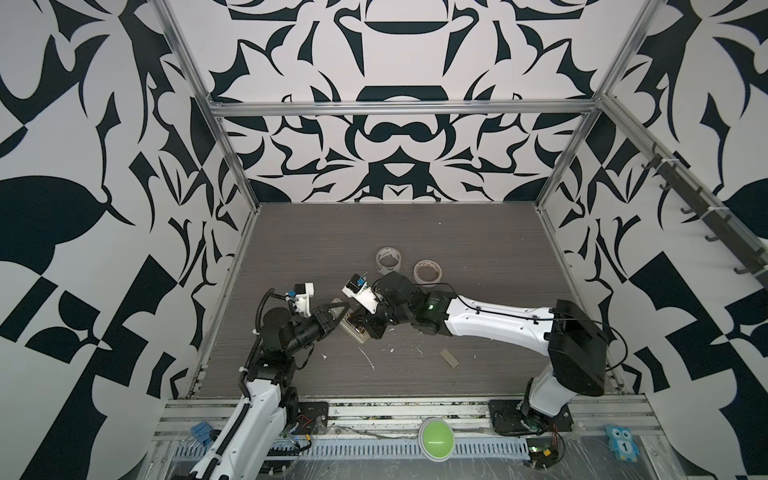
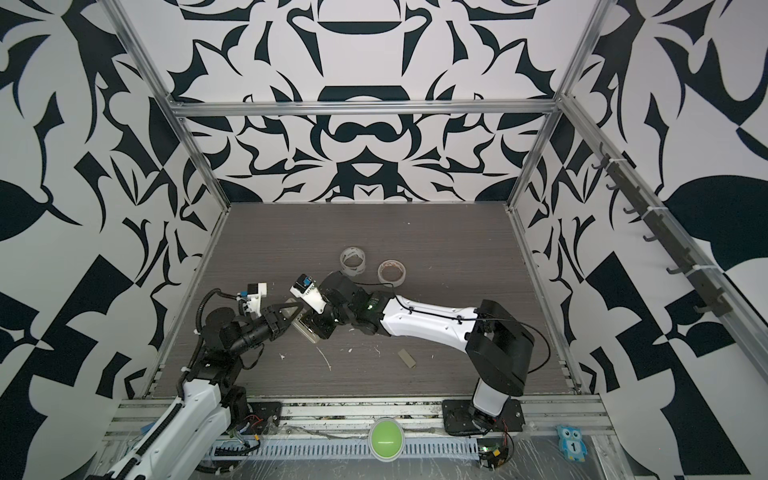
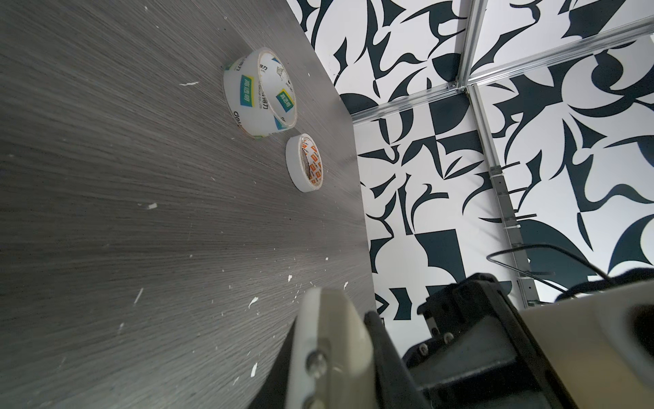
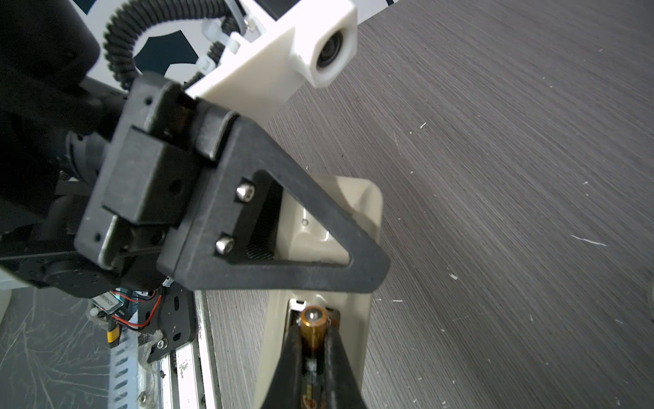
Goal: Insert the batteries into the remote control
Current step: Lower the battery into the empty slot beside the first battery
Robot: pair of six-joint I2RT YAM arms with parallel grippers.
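Observation:
The remote control (image 4: 359, 212) is cream-white and is held back-up well above the table, its battery compartment open; it also shows in both top views (image 1: 351, 330) (image 2: 304, 330). My left gripper (image 4: 366, 272) (image 1: 337, 316) is shut on one end of the remote, which shows edge-on (image 3: 336, 318) between the dark fingers in the left wrist view. My right gripper (image 4: 313, 350) (image 1: 370, 328) is shut on a battery (image 4: 313, 324), dark with a gold end. The battery's gold end sits at the end of the open compartment.
Two tape rolls (image 1: 390, 259) (image 1: 427, 271) stand behind the grippers, and both show in the left wrist view (image 3: 260, 92) (image 3: 306, 163). A small flat grey-beige piece (image 1: 449, 358) lies right of the remote. White flecks dot the table (image 1: 478, 249). A green button (image 1: 435, 438) sits on the front rail.

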